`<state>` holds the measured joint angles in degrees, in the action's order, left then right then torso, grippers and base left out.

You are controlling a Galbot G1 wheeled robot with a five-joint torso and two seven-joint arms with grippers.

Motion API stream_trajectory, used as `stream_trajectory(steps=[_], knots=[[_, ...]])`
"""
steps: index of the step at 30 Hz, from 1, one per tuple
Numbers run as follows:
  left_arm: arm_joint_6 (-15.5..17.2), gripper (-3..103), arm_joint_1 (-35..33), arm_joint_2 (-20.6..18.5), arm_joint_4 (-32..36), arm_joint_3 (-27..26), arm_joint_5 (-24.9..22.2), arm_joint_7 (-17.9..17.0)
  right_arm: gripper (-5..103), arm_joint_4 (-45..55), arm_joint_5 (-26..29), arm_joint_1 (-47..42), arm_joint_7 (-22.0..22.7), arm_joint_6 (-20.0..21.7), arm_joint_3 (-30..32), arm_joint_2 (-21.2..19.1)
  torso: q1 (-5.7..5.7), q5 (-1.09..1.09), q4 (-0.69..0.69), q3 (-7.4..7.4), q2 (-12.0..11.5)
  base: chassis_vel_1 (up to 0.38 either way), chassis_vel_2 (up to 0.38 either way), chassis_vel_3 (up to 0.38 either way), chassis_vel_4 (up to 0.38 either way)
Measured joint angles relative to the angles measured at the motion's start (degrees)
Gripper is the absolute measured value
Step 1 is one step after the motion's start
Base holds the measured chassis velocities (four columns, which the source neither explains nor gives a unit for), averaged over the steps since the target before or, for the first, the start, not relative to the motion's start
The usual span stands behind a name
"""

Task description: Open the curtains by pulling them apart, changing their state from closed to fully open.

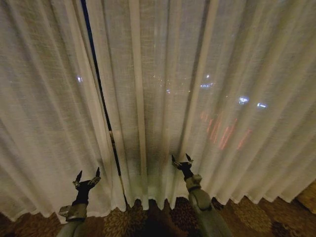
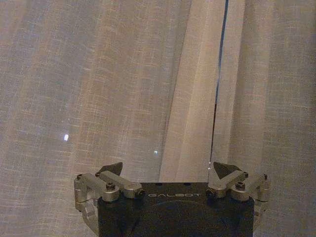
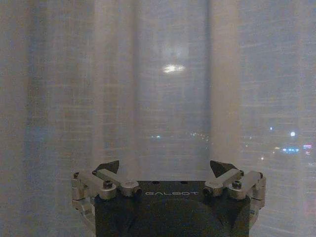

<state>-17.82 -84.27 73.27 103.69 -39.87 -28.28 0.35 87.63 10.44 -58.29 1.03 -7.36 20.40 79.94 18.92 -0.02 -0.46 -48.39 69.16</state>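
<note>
Two sheer cream curtains hang closed before me, the left panel (image 1: pixel 44 123) and the right panel (image 1: pixel 212 98), with city lights glowing through. A thin dark gap (image 1: pixel 101 98) runs between them, left of centre. My left gripper (image 1: pixel 87 177) stands open low in front of the left panel, just left of the gap. My right gripper (image 1: pixel 181 160) is open too, close to the right panel's lower folds. In the left wrist view the left gripper (image 2: pixel 168 168) faces the left panel (image 2: pixel 98 89) with the gap (image 2: pixel 219 89) beside it. The right wrist view shows the right gripper (image 3: pixel 165 165) facing the right panel (image 3: pixel 163 98).
Patterned brown carpet (image 1: pixel 163 219) lies under the curtain hems. The curtain hems hang just above the floor. A bit of golden fabric (image 1: pixel 310 195) shows at the far right edge.
</note>
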Motion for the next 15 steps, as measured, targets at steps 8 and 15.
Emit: stream_trajectory(steps=[8, 15], knots=[[0.0, 100, 0.0, 0.0, 0.0, 0.0, 0.0, 0.0, 100, -7.4, 0.0, 6.1, 0.9, -0.9, -1.9, 2.1, -0.05, 0.02, 0.00, 0.02, 0.0, 0.000, 0.000, 0.000, 0.000], [0.0, 100, 0.0, 0.0, 0.0, 0.0, 0.0, 0.0, 100, -10.7, 0.6, 9.9, 1.6, -1.6, -2.5, 3.1, -0.03, 0.01, 0.01, 0.01, 0.0, 0.000, 0.000, 0.000, 0.000]])
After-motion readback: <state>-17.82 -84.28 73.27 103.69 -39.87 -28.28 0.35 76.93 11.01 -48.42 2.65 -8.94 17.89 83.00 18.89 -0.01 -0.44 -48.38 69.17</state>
